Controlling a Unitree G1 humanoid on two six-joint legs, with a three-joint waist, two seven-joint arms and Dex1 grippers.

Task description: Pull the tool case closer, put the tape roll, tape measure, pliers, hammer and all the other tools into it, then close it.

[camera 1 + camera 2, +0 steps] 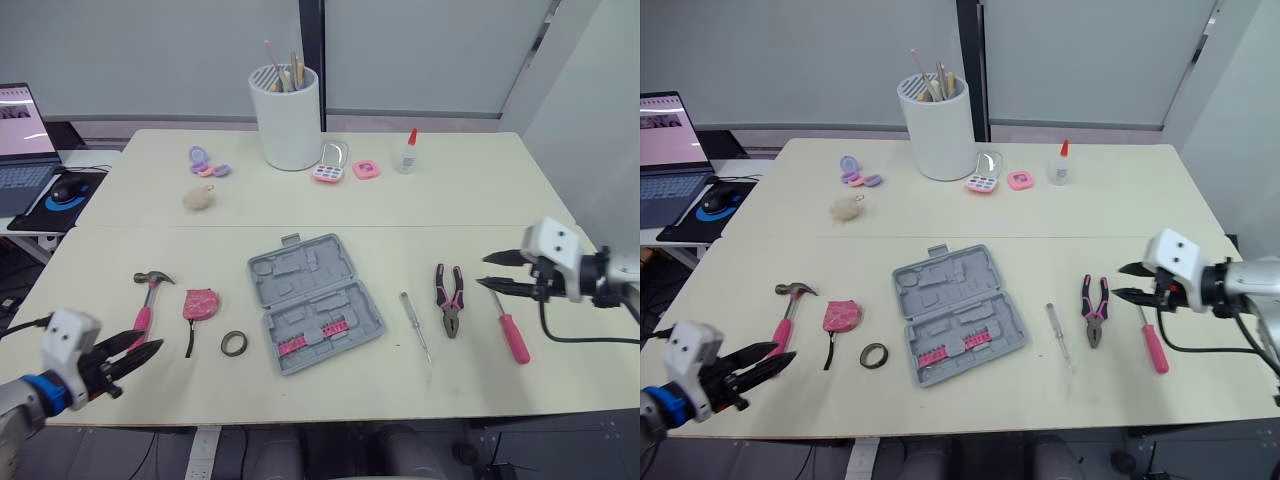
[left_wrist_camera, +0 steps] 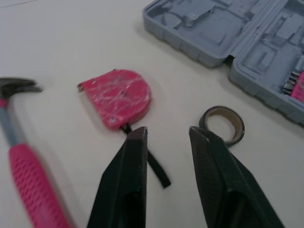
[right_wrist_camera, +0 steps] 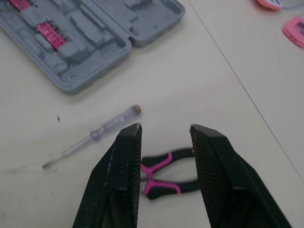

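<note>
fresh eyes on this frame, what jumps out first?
The open grey tool case lies in the middle of the table. Loose tools flank it: hammer, tape measure and tape roll on its left, pliers and pink screwdriver on its right. The left gripper and the right gripper hang open at either side, holding nothing.

L claw (image 2: 168,132) apart, tape measure (image 2: 118,97), tape roll (image 2: 238,133), hammer (image 2: 33,175), case (image 2: 213,33) w/ prob. bits (image 2: 295,88)

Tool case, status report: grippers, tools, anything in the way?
Jaws open, empty: left gripper, right gripper. Mid-table, tool case lies open; hammer, tape measure, tape roll, pliers outside it. Nothing blocking the case.
</note>
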